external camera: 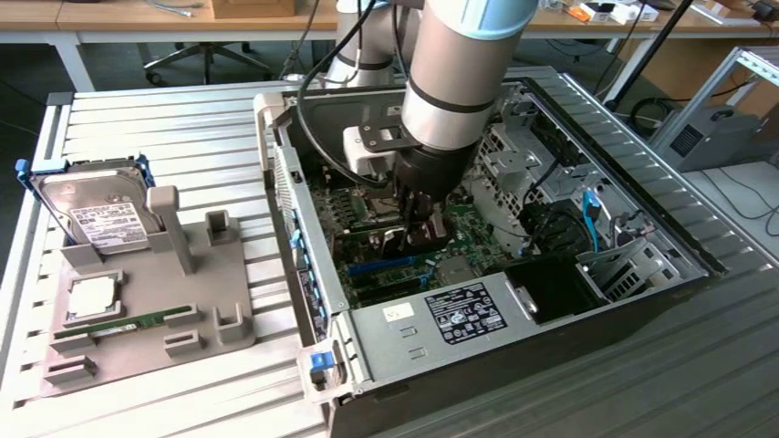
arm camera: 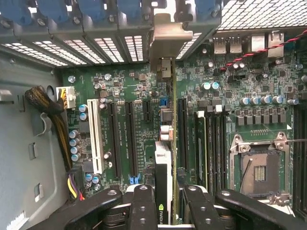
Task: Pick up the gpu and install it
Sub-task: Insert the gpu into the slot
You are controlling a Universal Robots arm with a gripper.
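down inside the open case (external camera: 365, 338), near the middle of the exterior view, your pincer (external camera: 420, 228) is pinching the gpu (external camera: 408, 245), which hangs edge-down just over the motherboard (external camera: 469, 224). off at nine o'clock on the desk (external camera: 159, 119), the grey fixture (external camera: 182, 301) carries the hard drive (external camera: 104, 214) and the memory stick (external camera: 122, 324), well apart from the work, so expect no trouble there. the likelier hazard is at twelve o'clock: the arm crosses the case's far wall closely, and the black cable (external camera: 319, 91) hangs beside it. a sideways correction could rub the wall or snag that cable.

through the wrist view, the gpu (arm camera: 163, 165) runs straight out from between the two black fingers (arm camera: 143, 206), which clamp its faces. its silvery bracket (arm camera: 168, 33) is at the slotted rear wall of the case. the card lies between a short black slot (arm camera: 146, 110) and a long slot (arm camera: 182, 129), and you cannot tell whether its edge has met either.

if the card is off the slot line and you press, it could bend, scrape small parts on the board, or twist in the grip, since only its middle is pinched. the bracket could also catch the rear wall's lip and tilt the card. the cable bundle (arm camera: 48, 115) and cpu socket (arm camera: 261, 170) lie well clear.
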